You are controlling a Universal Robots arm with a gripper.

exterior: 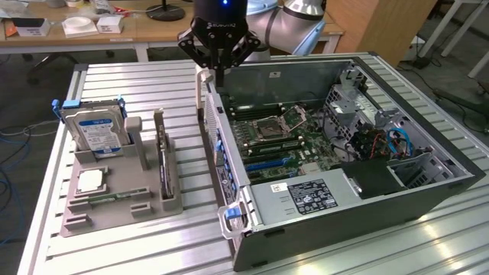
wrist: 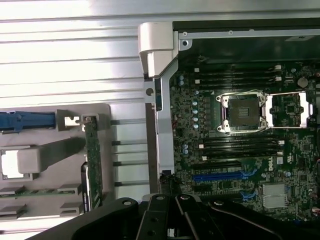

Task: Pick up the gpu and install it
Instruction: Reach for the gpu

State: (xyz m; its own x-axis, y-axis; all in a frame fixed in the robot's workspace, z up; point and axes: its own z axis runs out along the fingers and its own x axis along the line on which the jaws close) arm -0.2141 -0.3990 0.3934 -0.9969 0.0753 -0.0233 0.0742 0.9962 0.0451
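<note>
We saw the table (exterior: 137, 80) carrying the open computer case (exterior: 367, 220), whose near wall hid part of the motherboard (exterior: 275, 140). Beside it, in the grey tray (exterior: 153, 206), the gpu (exterior: 162, 154) stood on edge, its long axis at right angles to that wall and its lower edge sunk in a slot. The tool (exterior: 219, 75) hung above the case's rim beside the tray, fingers together, holding nothing
</note>
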